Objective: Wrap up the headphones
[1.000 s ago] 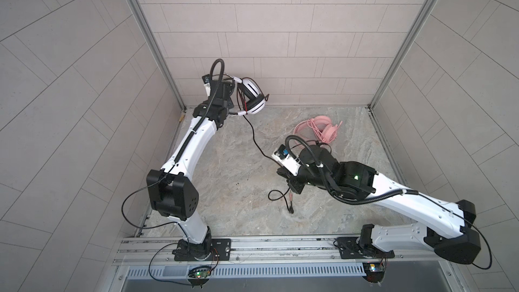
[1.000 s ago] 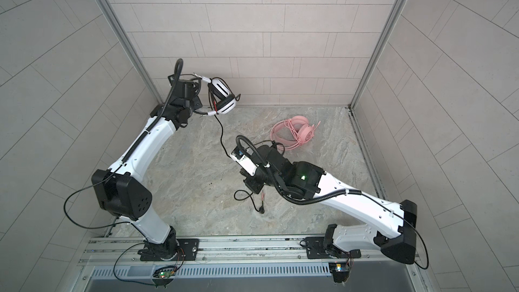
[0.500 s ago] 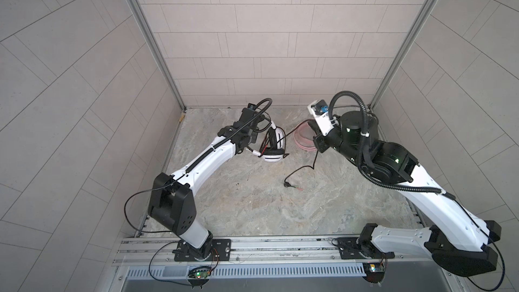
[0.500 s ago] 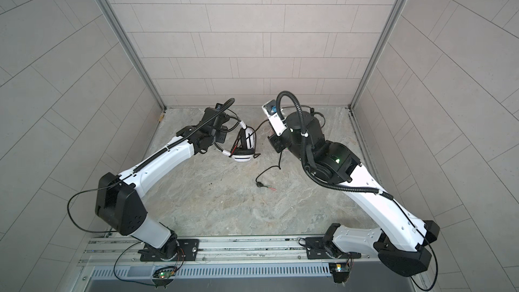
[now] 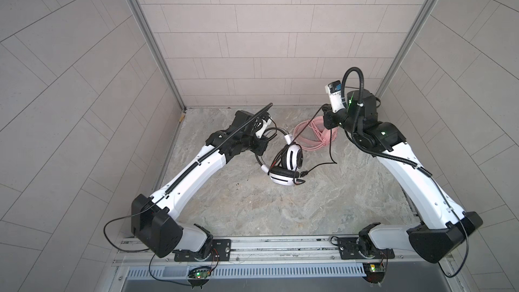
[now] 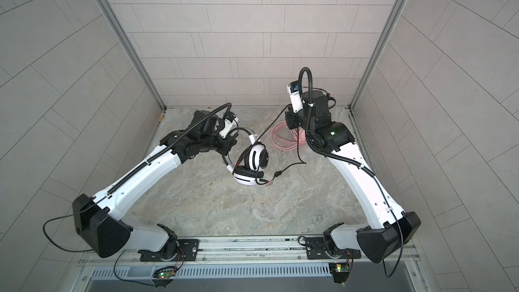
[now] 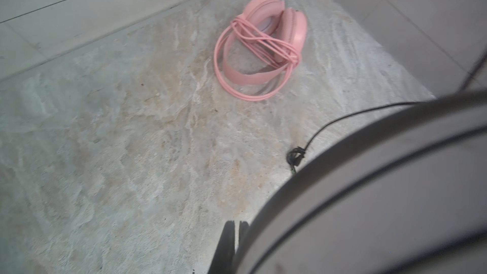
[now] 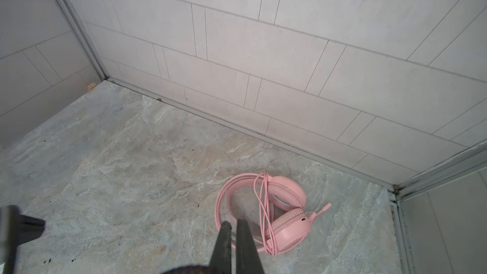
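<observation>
The white-and-black headphones [image 5: 290,161] [image 6: 254,160] hang mid-floor by their headband [image 7: 369,180], with my left gripper [image 5: 261,149] [image 6: 226,149] [image 7: 237,224] shut on the band. Their thin black cable [image 5: 306,123] [image 6: 271,125] runs taut up to my right gripper [image 5: 326,120] [image 6: 289,120] [image 8: 233,224], which is shut on it. From there it drops in a loop to the plug [image 5: 303,175] on the floor. In the right wrist view the cable is hidden. The pink headphones [image 5: 311,136] [image 6: 282,139] [image 7: 263,48] [image 8: 279,214] lie below the right gripper, their pink cable wound round them.
Tiled walls close in the marble floor [image 5: 280,214] at the back and on both sides. A metal rail [image 5: 252,248] carrying both arm bases runs along the front edge. The right arm stands close to the back right corner [image 8: 395,188].
My left arm brought the white-and-black headphones down from the back left corner to mid-floor. My right arm swung from front centre to the back right, drawing the black cable with it.
</observation>
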`<state>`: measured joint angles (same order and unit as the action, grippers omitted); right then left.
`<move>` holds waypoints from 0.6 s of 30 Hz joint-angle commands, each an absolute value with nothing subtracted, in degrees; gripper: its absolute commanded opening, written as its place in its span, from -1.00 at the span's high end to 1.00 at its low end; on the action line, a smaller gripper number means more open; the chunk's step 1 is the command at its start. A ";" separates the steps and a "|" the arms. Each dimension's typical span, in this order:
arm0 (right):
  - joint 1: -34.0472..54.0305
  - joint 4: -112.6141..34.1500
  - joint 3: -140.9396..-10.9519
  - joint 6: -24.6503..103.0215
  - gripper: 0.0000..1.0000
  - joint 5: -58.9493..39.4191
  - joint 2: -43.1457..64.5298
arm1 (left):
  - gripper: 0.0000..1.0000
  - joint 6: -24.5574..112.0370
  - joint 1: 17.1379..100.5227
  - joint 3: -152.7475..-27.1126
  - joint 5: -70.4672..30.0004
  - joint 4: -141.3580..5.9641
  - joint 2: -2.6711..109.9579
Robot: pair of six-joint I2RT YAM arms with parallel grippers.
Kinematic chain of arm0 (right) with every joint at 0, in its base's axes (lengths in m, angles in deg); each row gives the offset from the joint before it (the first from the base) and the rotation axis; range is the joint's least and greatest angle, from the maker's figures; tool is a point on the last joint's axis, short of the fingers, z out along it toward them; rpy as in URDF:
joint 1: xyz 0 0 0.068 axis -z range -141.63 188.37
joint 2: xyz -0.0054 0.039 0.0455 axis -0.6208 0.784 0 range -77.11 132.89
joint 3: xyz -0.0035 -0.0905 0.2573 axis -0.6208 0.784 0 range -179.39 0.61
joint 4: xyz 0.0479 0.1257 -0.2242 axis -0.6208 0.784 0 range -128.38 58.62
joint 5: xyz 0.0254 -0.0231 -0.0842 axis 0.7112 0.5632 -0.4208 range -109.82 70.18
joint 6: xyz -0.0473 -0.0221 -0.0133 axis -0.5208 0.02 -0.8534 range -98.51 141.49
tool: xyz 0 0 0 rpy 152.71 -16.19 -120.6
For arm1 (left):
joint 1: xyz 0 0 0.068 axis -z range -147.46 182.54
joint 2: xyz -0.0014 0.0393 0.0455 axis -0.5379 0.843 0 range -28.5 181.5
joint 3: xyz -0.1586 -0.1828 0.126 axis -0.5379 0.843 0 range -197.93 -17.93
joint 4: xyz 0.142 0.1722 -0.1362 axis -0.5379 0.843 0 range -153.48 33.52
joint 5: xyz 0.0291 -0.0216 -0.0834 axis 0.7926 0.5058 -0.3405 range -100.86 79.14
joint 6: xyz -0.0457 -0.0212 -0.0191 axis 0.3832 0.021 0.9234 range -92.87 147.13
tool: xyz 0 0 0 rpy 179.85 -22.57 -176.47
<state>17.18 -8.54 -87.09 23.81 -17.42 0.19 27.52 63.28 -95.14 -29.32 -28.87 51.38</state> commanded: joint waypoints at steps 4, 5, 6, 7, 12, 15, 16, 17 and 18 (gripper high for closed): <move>18.33 -16.18 -79.32 29.76 0.92 -10.50 1.65 | 1.00 33.25 59.67 -97.99 -46.58 -31.00 46.01; 18.31 -17.28 -77.88 30.65 0.91 -9.50 1.73 | 1.00 35.00 58.87 -98.16 -48.08 -32.54 45.32; 18.32 -19.25 -76.02 31.79 0.91 -8.27 1.73 | 1.00 36.97 57.88 -98.41 -49.79 -34.21 44.70; 18.33 -21.35 -74.06 33.02 0.90 -6.58 1.90 | 1.00 39.05 57.04 -98.78 -51.26 -35.71 44.08; 18.25 -30.89 -68.43 39.44 0.81 4.99 4.44 | 1.00 45.11 56.01 -102.50 -54.15 -39.31 43.26; 17.93 -37.11 -66.33 42.91 0.79 7.75 6.38 | 1.00 46.19 56.01 -104.95 -54.81 -38.99 43.67; 17.77 -38.75 -66.01 43.79 0.78 8.44 7.17 | 1.00 46.62 56.00 -105.39 -54.81 -39.21 43.79; 17.59 -40.10 -65.92 44.54 0.76 9.04 7.92 | 1.00 47.01 56.07 -105.72 -54.46 -39.31 44.03; 17.47 -42.00 -65.78 45.33 0.73 9.80 8.78 | 1.00 47.84 56.10 -106.32 -54.12 -39.11 44.22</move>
<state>17.42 -34.24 -66.50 40.51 6.18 7.03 43.30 55.83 -102.59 -49.32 -34.11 46.70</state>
